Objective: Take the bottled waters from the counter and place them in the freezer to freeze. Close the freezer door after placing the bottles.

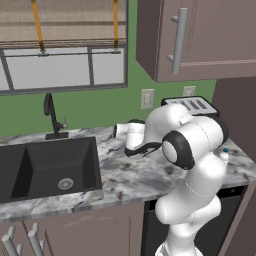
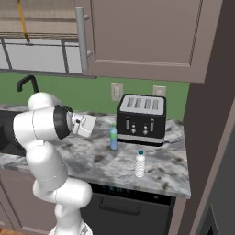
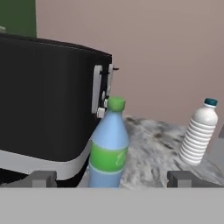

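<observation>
Two bottled waters stand upright on the marbled counter in front of the toaster. One is a blue-tinted bottle with a green cap and green label. The other is a whitish ribbed bottle with a teal cap, further right and nearer the counter's front edge. My gripper is open and level with the blue bottle, a short way to its left. In the hand view the bottle stands centred between the fingertips, which do not touch it. Part of the freezer's grey door is in view at the right edge of the right base view.
A black toaster stands right behind the blue bottle. A black sink with a faucet lies to the left. Wall cabinets hang above, and a tall taupe panel closes the counter's right end.
</observation>
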